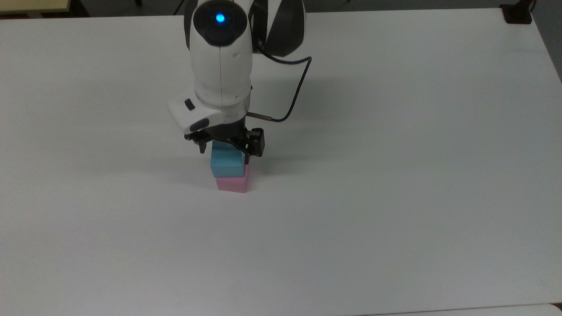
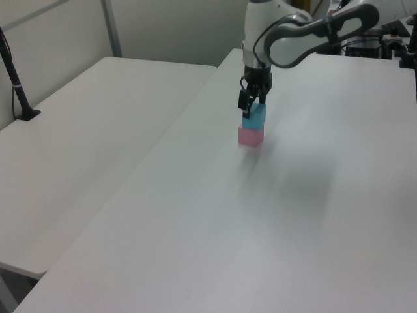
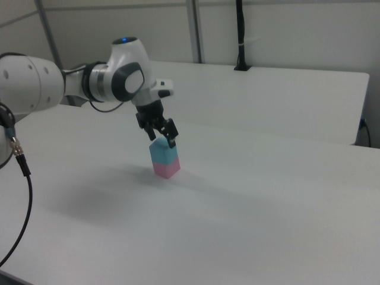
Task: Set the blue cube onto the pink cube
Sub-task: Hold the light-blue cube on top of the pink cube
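The blue cube (image 1: 227, 162) sits stacked on the pink cube (image 1: 233, 184) on the white surface (image 1: 395, 175). The jaws stand spread wide, just above the blue cube and straddling its top edge, gripping nothing.

Small light blue matte cube with plain faces (image 1: 227, 161) (image 2: 254, 117) (image 3: 162, 152): upright, resting flat on top of the pink one, slightly left of the centre of the top view. Small light pink matte cube with plain faces (image 1: 232, 184) (image 2: 251, 136) (image 3: 167, 168): standing square on the white surface, directly beneath, touching. About equal in size. Blue one shifted a little toward the top view's left, so a narrow strip of pink top face exposed along the right edge. In the left view, stacked in the upper middle of the frame; in the right view, just left of centre.
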Robot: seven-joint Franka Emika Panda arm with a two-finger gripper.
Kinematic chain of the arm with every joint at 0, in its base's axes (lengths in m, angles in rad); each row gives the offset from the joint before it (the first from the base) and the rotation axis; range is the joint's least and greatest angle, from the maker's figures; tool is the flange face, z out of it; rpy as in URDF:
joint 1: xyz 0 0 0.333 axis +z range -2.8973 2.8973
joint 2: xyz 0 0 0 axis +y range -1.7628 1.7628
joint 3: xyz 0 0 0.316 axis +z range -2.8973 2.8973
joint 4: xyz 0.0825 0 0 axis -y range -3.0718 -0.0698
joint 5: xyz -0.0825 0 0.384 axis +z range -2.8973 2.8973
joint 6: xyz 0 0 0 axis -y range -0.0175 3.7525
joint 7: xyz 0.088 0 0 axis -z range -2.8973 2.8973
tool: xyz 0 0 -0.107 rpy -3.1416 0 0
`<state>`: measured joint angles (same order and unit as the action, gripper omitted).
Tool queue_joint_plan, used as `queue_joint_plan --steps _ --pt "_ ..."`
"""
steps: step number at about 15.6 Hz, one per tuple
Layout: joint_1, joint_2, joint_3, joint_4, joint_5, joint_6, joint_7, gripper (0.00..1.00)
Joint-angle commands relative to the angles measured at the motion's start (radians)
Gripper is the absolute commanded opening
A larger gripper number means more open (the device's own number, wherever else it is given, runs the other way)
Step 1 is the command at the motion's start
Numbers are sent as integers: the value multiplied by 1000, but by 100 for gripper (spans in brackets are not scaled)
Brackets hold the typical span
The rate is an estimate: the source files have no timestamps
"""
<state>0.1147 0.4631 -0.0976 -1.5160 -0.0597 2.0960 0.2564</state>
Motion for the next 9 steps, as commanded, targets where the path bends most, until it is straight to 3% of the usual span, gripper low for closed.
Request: queue_joint_plan --steps 1,6,9 --pt "3 -159 -7 -32 -12 -115 -37 100" --pt "-35 -296 1 -32 -2 -379 -319 100" --pt "-64 -351 6 -33 -2 -459 -373 100"
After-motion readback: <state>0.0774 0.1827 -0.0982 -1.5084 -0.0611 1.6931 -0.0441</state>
